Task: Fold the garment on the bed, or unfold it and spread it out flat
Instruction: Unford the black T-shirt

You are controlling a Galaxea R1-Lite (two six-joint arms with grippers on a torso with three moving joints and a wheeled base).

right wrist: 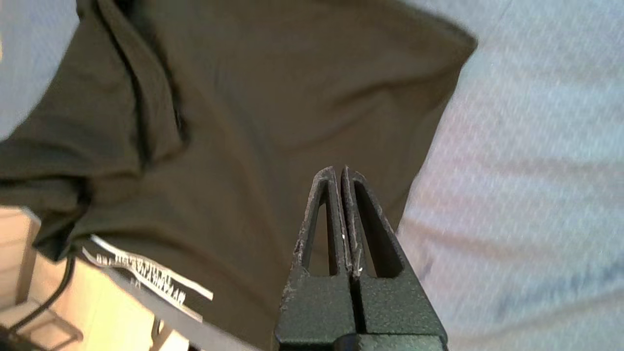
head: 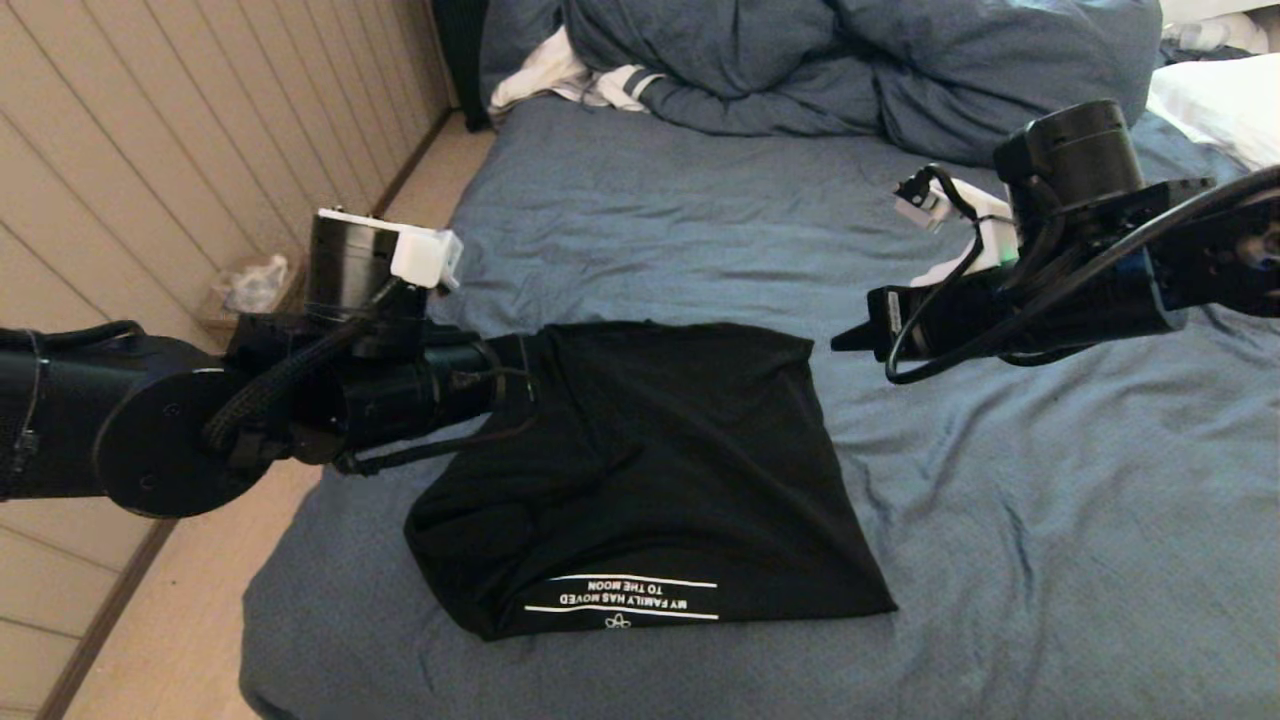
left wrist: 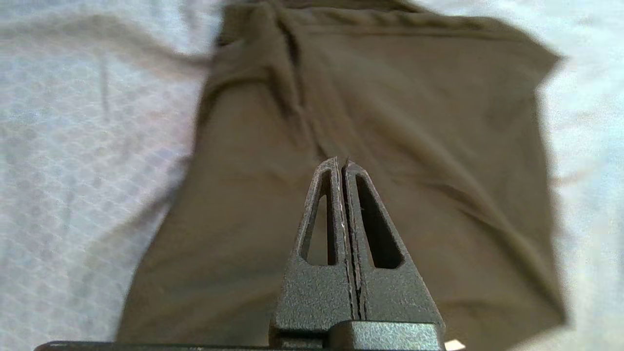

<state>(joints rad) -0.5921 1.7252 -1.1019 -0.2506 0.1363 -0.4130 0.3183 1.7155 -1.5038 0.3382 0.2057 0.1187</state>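
The garment (head: 650, 470), a black T-shirt, lies folded into a rough rectangle on the bed (head: 1000, 550), with white lettering (head: 622, 597) along its near edge. My left gripper (head: 520, 372) hovers at the shirt's far left corner. In the left wrist view its fingers (left wrist: 341, 163) are shut with nothing between them, above the dark cloth (left wrist: 390, 122). My right gripper (head: 840, 343) hangs just off the shirt's far right corner. Its jaws (right wrist: 339, 170) are also shut and empty over the garment's edge (right wrist: 268, 122).
A bunched blue duvet (head: 850, 60) and a white striped cloth (head: 570, 80) lie at the head of the bed, with a white pillow (head: 1220, 100) at the far right. The panelled wall (head: 150, 150) and a strip of floor (head: 180, 620) run along the bed's left side.
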